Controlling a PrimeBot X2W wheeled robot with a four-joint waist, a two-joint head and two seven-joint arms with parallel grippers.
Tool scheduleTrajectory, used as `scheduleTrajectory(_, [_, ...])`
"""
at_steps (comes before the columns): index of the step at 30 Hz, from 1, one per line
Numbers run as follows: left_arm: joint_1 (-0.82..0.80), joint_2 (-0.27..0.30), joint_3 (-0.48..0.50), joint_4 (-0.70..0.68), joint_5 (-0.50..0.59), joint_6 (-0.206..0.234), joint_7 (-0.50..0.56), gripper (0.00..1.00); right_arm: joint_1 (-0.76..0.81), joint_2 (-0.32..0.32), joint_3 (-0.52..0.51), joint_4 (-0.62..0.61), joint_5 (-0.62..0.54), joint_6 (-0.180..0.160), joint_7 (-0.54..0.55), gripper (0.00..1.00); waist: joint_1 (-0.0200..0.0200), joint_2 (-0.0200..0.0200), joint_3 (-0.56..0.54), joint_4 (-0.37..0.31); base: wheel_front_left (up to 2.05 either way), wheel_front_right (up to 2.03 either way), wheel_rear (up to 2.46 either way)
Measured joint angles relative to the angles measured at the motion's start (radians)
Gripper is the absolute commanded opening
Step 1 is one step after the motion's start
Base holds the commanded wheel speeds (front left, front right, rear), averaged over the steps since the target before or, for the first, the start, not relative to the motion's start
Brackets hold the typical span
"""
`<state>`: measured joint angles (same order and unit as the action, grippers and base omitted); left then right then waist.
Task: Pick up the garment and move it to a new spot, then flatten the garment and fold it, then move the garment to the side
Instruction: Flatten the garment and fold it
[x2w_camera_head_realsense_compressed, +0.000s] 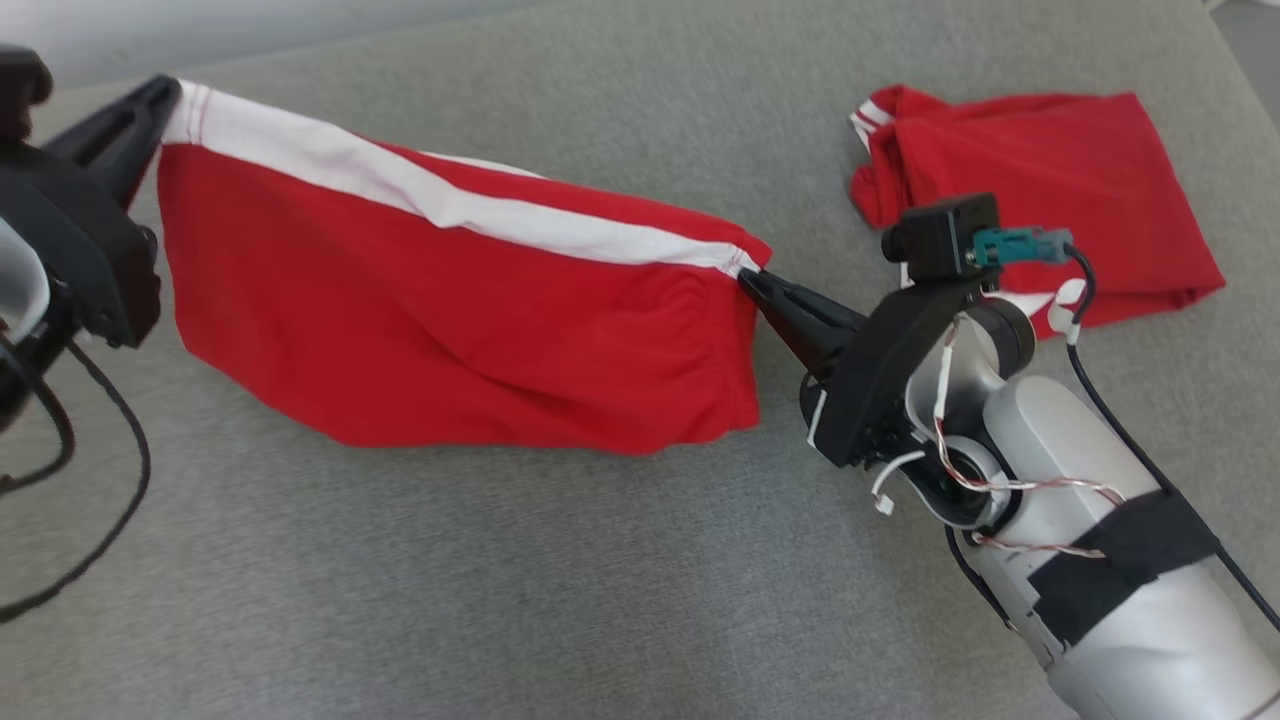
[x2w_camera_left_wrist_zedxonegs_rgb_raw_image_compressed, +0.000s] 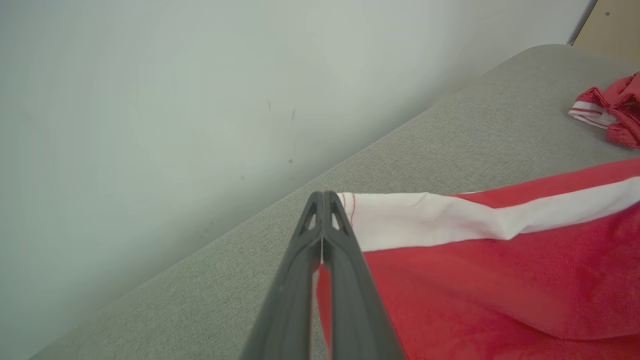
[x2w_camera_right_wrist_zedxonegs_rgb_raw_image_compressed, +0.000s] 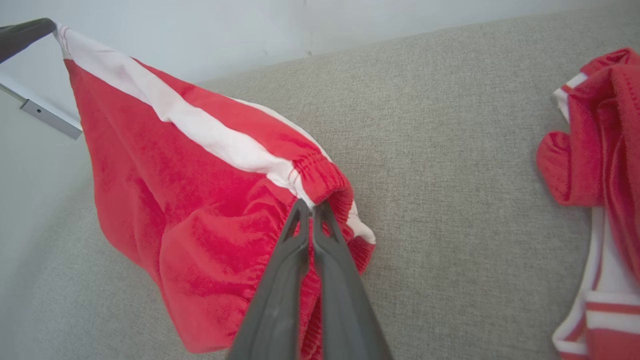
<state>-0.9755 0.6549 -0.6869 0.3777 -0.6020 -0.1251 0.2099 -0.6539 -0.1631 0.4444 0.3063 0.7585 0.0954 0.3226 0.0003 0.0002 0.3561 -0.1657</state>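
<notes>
Over on the left, the left gripper (x2w_camera_head_realsense_compressed: 168, 98) has its two dark fingers pressed together, pinching the white-trimmed hem corner of the garment (x2w_camera_head_realsense_compressed: 450, 330). In the left wrist view the tips meet right on the stitched white edge, with red cloth spilling away to the right of the jaws and a pale wall (x2w_camera_left_wrist_zedxonegs_rgb_raw_image_compressed: 150, 100) behind them. The garment is red with a broad white stripe, and it hangs stretched between the two sets of jaws, lifted above the grey fabric surface (x2w_camera_head_realsense_compressed: 500, 580). Its long axis runs straight from one pinch to the other, sloping down a little from the left jaws to the right ones in the head view. The stripe follows that top edge the whole way, and the red body sags below the line between the jaws. Whether the lowest fold touches the surface, I cannot tell. Now the right end: the gathered, elastic edge points at the right gripper (x2w_camera_head_realsense_compressed: 752, 282), whose fingers are closed tight, nipping the corner where the stripe meets the gathers. Beyond those right jaws, well apart from the held piece, a second red garment (x2w_camera_head_realsense_compressed: 1050, 190) lies flat on the grey surface.
</notes>
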Motion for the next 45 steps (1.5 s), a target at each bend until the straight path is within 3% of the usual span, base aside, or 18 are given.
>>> scheduleTrajectory(12, [-0.153,0.030,-0.164,0.132,-0.061,0.000,-0.077,0.00,-0.117,0.064,0.029,0.130,-0.020,0.002,-0.037,0.00,-0.0002,0.0000,0.129,-0.075,0.00,0.00,0.00])
scheduleTrajectory(13, [-0.163,0.024,-0.168,0.149,-0.067,0.000,-0.089,0.15,-0.121,0.065,0.029,0.139,-0.021,0.002,-0.048,0.04,-0.0002,0.0000,0.137,-0.078,0.00,0.00,0.00])
scheduleTrajectory(14, [-0.171,0.019,-0.178,0.164,-0.069,0.000,-0.099,0.72,-0.126,0.067,0.031,0.148,-0.022,0.002,-0.060,0.44,-0.0001,0.0000,0.144,-0.080,0.00,0.00,0.00])
scheduleTrajectory(15, [-0.178,0.014,-0.196,0.178,-0.069,0.000,-0.108,1.00,-0.131,0.067,0.030,0.155,-0.022,0.002,-0.070,0.72,-0.0002,0.0000,0.150,-0.082,0.00,0.00,0.00])
scheduleTrajectory(16, [-0.181,0.009,-0.209,0.191,-0.069,0.000,-0.120,1.00,-0.135,0.067,0.030,0.161,-0.022,0.003,-0.079,1.00,-0.0002,0.0000,0.154,-0.083,0.00,0.00,0.00])
scheduleTrajectory(32, [-0.166,-0.017,-0.306,0.285,-0.189,-0.007,-0.338,1.00,-0.091,0.028,0.035,0.198,-0.039,0.021,-0.225,1.00,-0.0004,-0.0001,0.075,-0.025,0.00,0.00,0.00])
scheduleTrajectory(45, [0.042,-0.044,-0.360,0.233,-0.298,-0.007,-0.431,1.00,0.100,-0.045,0.036,0.087,-0.043,0.028,-0.333,1.00,-0.0005,-0.0003,-0.024,0.044,0.00,0.00,0.00])
